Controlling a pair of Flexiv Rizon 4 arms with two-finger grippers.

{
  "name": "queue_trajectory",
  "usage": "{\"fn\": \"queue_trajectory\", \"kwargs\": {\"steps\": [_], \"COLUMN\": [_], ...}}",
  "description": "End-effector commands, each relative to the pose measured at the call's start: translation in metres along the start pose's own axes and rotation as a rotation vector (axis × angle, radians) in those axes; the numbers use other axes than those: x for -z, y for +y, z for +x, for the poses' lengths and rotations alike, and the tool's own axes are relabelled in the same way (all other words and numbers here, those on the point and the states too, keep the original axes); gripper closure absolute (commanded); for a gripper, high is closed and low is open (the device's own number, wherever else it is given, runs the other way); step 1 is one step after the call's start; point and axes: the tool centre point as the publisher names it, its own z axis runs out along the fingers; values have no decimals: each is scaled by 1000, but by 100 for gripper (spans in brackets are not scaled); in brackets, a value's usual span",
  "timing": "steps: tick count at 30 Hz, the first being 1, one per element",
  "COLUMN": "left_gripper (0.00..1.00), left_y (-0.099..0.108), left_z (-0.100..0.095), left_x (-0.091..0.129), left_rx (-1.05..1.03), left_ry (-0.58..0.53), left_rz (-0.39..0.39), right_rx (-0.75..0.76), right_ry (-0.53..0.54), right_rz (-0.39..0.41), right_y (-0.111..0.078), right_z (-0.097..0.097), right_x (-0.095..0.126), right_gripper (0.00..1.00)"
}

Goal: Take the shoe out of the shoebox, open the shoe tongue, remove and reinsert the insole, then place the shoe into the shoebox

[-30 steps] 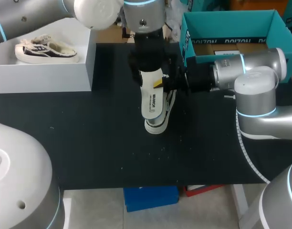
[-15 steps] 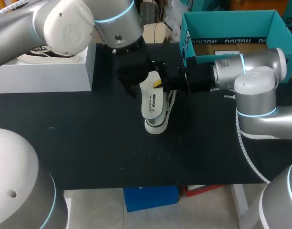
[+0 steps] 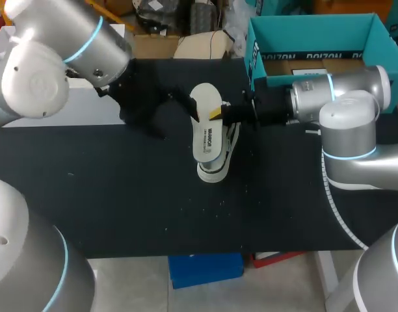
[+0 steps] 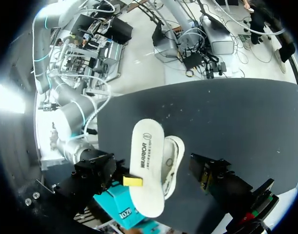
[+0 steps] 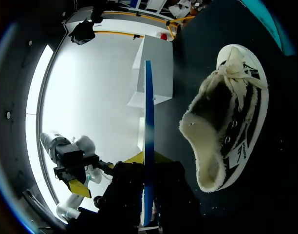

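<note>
**On the table: insole out and held clear; reinsertion and boxing outstanding**

On the black table (image 3: 121, 195), near its middle, the shoe (image 3: 215, 159) lies outside the white shoebox (image 3: 309, 29), which stands open at the far left corner.

Progress, as judged: the shoe is out of the box, its mouth gapes wide enough to count the tongue as opened, and the insole (image 3: 205, 123) is out. Putting the insole back and returning the shoe to the box are not yet done.

The right gripper (image 3: 218, 114) is clamped on the insole near the middle of one long edge, a yellow tip pressed to each face, and holds it above the shoe and clear of it. The left gripper (image 3: 176, 105) stands just to the left of the insole, carrying nothing. It is open.

Materials:
- Insole: a thin, flat, long oval, white on top. Edge-on in the right wrist view it shows a blue underside and keeps straight, so it is likely fairly stiff.
- Shoe: a low sneaker in black and white with a white rubber sole, laces and a thick cream fleece lining that curls over the collar.
- Shoebox: white walls, cardboard by the look.
- Table: a matt cover with light specks.
</note>
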Motion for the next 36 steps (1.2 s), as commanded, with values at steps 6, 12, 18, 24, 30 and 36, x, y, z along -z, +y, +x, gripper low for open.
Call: {"fn": "queue_trajectory", "kwargs": {"steps": [6, 12, 18, 24, 30, 36], "left_gripper": [0, 0, 0, 0, 0, 0], "left_y": [-5, -5, -4, 5, 14, 20], "left_z": [12, 12, 16, 26, 25, 27], "left_x": [0, 0, -4, -13, -13, -12], "left_rx": [102, 102, 79, 102, 102, 87], "left_ry": [-1039, -1039, -1093, -1151, -1145, -1091], "left_rz": [-67, -67, -79, -80, -76, -89], "right_rx": [0, 0, 0, 0, 0, 0], "right_ry": [1, 1, 1, 1, 1, 1], "right_rz": [-2, -2, -2, -2, -2, -2], "right_y": [0, 0, 0, 0, 0, 0], "right_z": [0, 0, 0, 0, 0, 0], "right_x": [-1, -1, -1, -1, -1, -1], "right_gripper": [100, 100, 100, 100, 100, 100]}}
